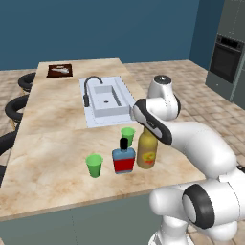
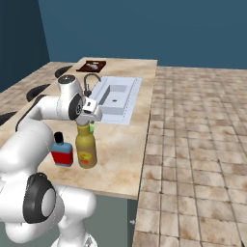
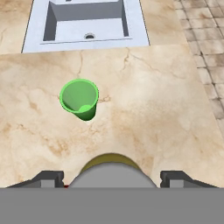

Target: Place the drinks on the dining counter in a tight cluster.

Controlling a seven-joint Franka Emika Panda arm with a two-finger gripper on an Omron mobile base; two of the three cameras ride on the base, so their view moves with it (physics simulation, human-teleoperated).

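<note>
The tool (image 3: 111,177) hangs right over the amber bottle (image 1: 147,150), its dark fingertips (image 3: 48,177) standing wide on either side of the grey cap (image 3: 111,173), apart from it, gripping nothing. That amber bottle stands upright on the bench (image 1: 57,167), just beside the squat blue bottle (image 1: 124,158) with its red label and black cap. One green cup (image 1: 94,165) sits near the blue bottle on the stool side, another green cup (image 3: 79,98) stands just behind the pair, toward the sink (image 1: 107,98). A dark board (image 1: 60,70) lies at the bench's far end.
</note>
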